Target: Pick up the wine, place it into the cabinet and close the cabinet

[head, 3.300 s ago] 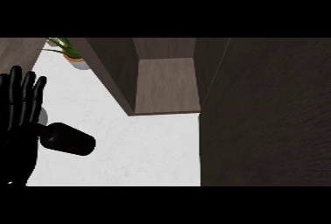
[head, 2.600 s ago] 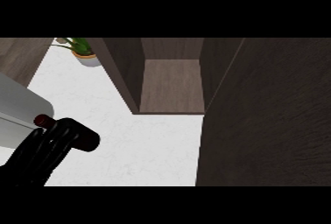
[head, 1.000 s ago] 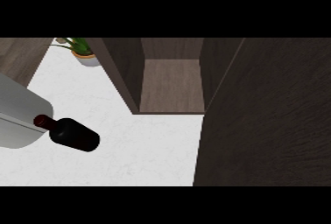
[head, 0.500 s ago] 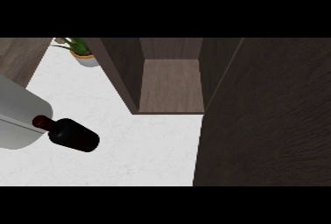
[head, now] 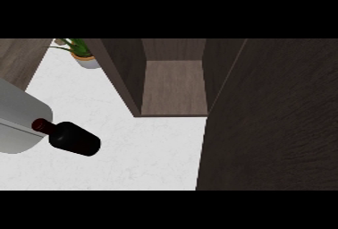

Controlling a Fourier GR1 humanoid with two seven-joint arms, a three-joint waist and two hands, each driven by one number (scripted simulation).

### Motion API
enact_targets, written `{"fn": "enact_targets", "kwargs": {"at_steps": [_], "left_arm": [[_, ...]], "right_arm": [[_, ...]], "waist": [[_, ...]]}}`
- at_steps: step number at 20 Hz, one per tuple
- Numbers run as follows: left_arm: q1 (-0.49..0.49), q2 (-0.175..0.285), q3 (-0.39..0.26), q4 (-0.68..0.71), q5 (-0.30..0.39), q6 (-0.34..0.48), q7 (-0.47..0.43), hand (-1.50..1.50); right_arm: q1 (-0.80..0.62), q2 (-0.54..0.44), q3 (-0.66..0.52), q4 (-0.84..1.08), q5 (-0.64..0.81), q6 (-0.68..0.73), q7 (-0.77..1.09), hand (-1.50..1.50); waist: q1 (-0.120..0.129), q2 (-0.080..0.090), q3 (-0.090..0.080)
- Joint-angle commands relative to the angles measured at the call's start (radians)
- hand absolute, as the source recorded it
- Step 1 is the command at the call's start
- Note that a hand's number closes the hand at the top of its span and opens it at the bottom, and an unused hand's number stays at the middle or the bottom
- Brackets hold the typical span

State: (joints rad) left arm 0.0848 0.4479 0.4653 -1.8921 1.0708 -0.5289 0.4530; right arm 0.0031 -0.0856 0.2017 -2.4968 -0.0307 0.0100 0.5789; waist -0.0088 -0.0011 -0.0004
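Dark, near-black glass wine bottle (head: 74, 138) with a rounded, glossy body and a short dark-red neck and cap, seen over the white, faintly veined counter top (head: 145, 156) at the left of the head view. Bottle tilted, with neck towards the upper left and base towards the lower right. Cap end meeting the edge of a pale grey object at the left edge. Lying on the counter or lifted off it: impossible to tell. Neither hand in view, so clamped, apart or together cannot be told. Open dark brown wooden cabinet (head: 173, 85) with a lighter brown floor, well apart from the bottle, up and to the right. Tall dark wooden door panel (head: 277, 125) filling the right side. Small potted green plant (head: 82, 53) at the top left, beside the cabinet's left wall.
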Motion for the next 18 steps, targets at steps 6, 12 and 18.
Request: {"fn": "enact_targets", "kwargs": {"at_steps": [6,12,18], "left_arm": [[-0.080,-0.056,-0.044,0.267,-0.163,-0.173,-0.074,-1.50],[-0.101,-0.105,-0.063,0.269,-0.255,-0.148,-0.101,-1.50],[-0.134,-0.138,-0.013,0.438,-0.436,-0.243,-0.284,-1.50]], "right_arm": [[0.045,-0.023,-0.017,-0.132,-0.053,0.026,0.046,-1.50],[-0.009,-0.005,0.024,-0.169,0.015,-0.017,0.123,-1.50],[-0.030,-0.010,-0.038,-0.121,-0.031,-0.015,0.102,-1.50]], "waist": [[-0.003,0.001,0.000],[0.002,-0.001,0.000],[0.003,0.001,0.000]]}}
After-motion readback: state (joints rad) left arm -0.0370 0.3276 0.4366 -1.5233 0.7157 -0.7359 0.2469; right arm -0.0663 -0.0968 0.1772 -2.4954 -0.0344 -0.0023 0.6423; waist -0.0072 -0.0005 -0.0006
